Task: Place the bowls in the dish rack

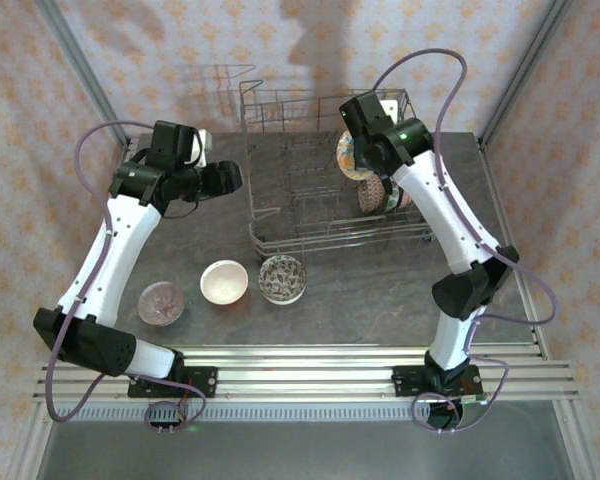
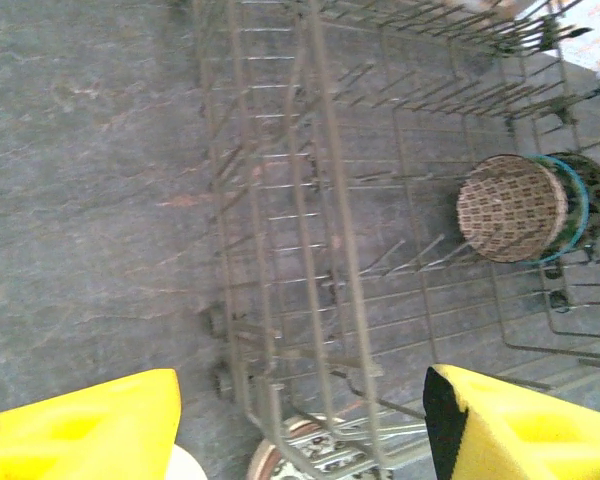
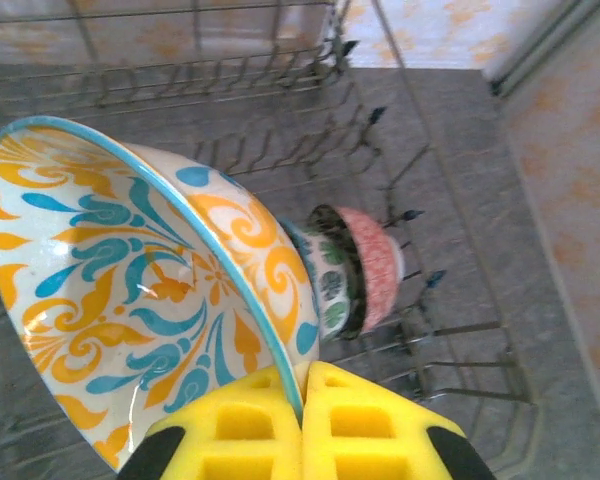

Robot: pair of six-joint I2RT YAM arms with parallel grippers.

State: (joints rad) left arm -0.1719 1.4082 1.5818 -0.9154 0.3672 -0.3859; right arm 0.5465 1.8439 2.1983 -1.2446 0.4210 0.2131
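Observation:
My right gripper point(image 3: 305, 400) is shut on the rim of an orange-and-teal patterned bowl point(image 3: 130, 290), held tilted above the right part of the grey wire dish rack point(image 1: 280, 235). Three bowls stand on edge in the rack behind it, a brown patterned one, a green floral one point(image 3: 325, 275) and a pink one point(image 3: 375, 260). Three bowls lie on the table in front of the rack: a pinkish one point(image 1: 161, 303), a cream-white one point(image 1: 224, 282) and a dark patterned one point(image 1: 282, 278). My left gripper point(image 1: 225, 178) hangs open and empty just left of the rack, its yellow fingers point(image 2: 80, 430) wide apart.
Tall grid sides and rows of upright tines point(image 2: 310, 200) fill the rack's left half. The grey table point(image 1: 210, 220) runs to the arm rails at the near edge. Patterned walls and metal posts close in the back and sides.

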